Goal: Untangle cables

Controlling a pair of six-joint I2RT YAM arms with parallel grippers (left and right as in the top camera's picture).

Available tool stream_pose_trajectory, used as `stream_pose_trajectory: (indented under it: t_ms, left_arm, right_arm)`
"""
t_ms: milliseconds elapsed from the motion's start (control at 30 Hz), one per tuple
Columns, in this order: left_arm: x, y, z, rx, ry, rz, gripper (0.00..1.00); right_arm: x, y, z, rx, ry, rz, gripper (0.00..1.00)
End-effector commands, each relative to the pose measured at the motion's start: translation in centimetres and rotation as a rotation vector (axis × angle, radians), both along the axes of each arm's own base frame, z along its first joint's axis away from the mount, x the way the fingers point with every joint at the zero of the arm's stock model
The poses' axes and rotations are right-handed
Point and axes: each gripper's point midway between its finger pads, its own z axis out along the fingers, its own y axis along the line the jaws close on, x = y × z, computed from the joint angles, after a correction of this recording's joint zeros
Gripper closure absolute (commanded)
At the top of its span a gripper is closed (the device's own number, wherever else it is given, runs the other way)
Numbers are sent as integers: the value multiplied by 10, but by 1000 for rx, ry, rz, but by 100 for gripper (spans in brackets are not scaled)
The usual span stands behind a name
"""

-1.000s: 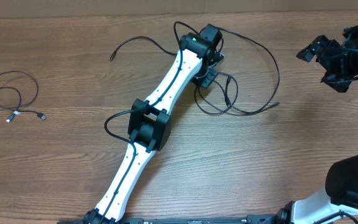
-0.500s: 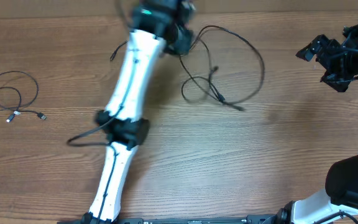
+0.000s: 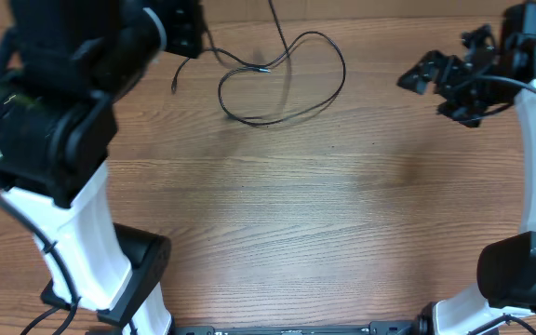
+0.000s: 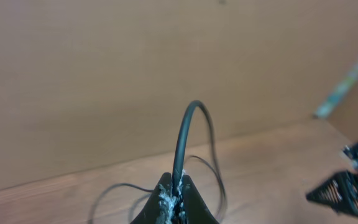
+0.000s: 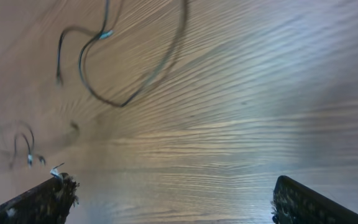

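My left gripper [image 4: 178, 200] is shut on a thin black cable [image 4: 179, 144] and holds it high above the table. In the overhead view the cable [image 3: 261, 122] hangs as a loose loop touching the wooden table [image 3: 342, 214] at the back middle, one strand running up out of the top edge. The left arm [image 3: 54, 140] is raised close to the camera and its jaws are hidden there. My right gripper [image 3: 433, 88] is open and empty, to the right of the loop; its fingers [image 5: 173, 205] are spread wide. A second small coiled cable [image 5: 17, 143] lies far left.
The back wall [image 4: 104, 74] stands just behind the table. The raised left arm covers the table's left part in the overhead view. The right arm's base [image 3: 519, 279] is at the front right.
My left arm has swung up and to the left, lifting the cable; the loop slid left and back. My right gripper has moved a little left toward the loop.
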Motion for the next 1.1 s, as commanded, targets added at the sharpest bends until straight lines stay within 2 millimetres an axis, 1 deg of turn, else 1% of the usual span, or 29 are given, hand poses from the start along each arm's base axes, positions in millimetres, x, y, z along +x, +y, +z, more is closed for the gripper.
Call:
stream_pose_trajectory:
  t_ms: [0, 67, 100, 133, 167, 200, 267, 333, 367, 400, 433, 467, 500, 533, 567, 600, 700, 767, 867, 933, 1000, 1033, 1067]
  left_arm:
    - [-5, 48, 17, 0, -52, 176, 96]
    - [-2, 85, 19, 1, -60, 278, 96]
    - [-1, 98, 19, 2, -60, 314, 96]
    - [-1, 124, 18, -6, -54, 399, 96]
    - [-2, 137, 17, -12, -50, 442, 96]
    - [-4, 157, 15, -26, -40, 506, 96]
    - [-8, 191, 9, -48, -15, 606, 96]
    - [-19, 242, -2, -58, 21, 820, 96]
    - [-24, 258, -7, -55, 36, 894, 96]
    - [-27, 269, -11, -49, 48, 945, 96]
    - [-30, 286, -18, -33, 73, 1011, 96]
    - [-32, 294, -22, -24, 88, 1045, 96]
    - [-34, 312, -33, -16, 123, 1118, 96]
    - [-32, 332, -51, -15, 178, 1189, 96]
    - [-30, 343, -61, -16, 210, 1219, 96]
    - [-28, 357, -76, -23, 255, 1253, 96]
    - [-23, 389, -117, -58, 367, 1336, 96]
    - [-19, 412, -149, -66, 452, 1381, 96]
    - [-16, 423, -174, -63, 529, 1394, 96]
    - [-13, 428, -186, -73, 556, 1406, 94]
    - [-9, 429, -193, -73, 572, 1401, 45]
    - [-7, 428, -195, -77, 575, 1394, 30]
    - [-5, 426, -195, -89, 576, 1377, 20]
  right_arm:
    - [2, 18, 9, -14, -52, 70, 0]
    - [3, 19, 10, -14, -55, 74, 0]
    - [3, 19, 9, -14, -55, 74, 0]
    - [3, 19, 9, -14, -54, 74, 0]
    - [3, 20, 9, -14, -54, 75, 0]
    - [3, 19, 9, -14, -55, 74, 0]
    - [4, 19, 10, -15, -62, 74, 0]
    - [7, 19, 12, -16, -77, 74, 0]
    - [8, 19, 12, -15, -80, 71, 0]
    - [9, 19, 12, -14, -81, 70, 0]
    - [9, 19, 12, -14, -79, 68, 0]
    - [8, 19, 12, -14, -79, 68, 0]
    - [8, 19, 12, -14, -78, 68, 0]
    - [8, 19, 12, -13, -78, 68, 0]
    - [8, 19, 12, -13, -78, 68, 0]
    - [8, 19, 12, -13, -77, 67, 0]
    - [8, 19, 12, -7, -70, 53, 0]
    - [8, 19, 12, -6, -70, 52, 0]
    - [8, 19, 12, -7, -70, 53, 0]
    - [9, 19, 12, -10, -71, 52, 0]
    - [9, 17, 11, -17, -71, 48, 0]
    - [9, 16, 11, -21, -71, 46, 0]
    - [10, 14, 10, -32, -72, 42, 0]
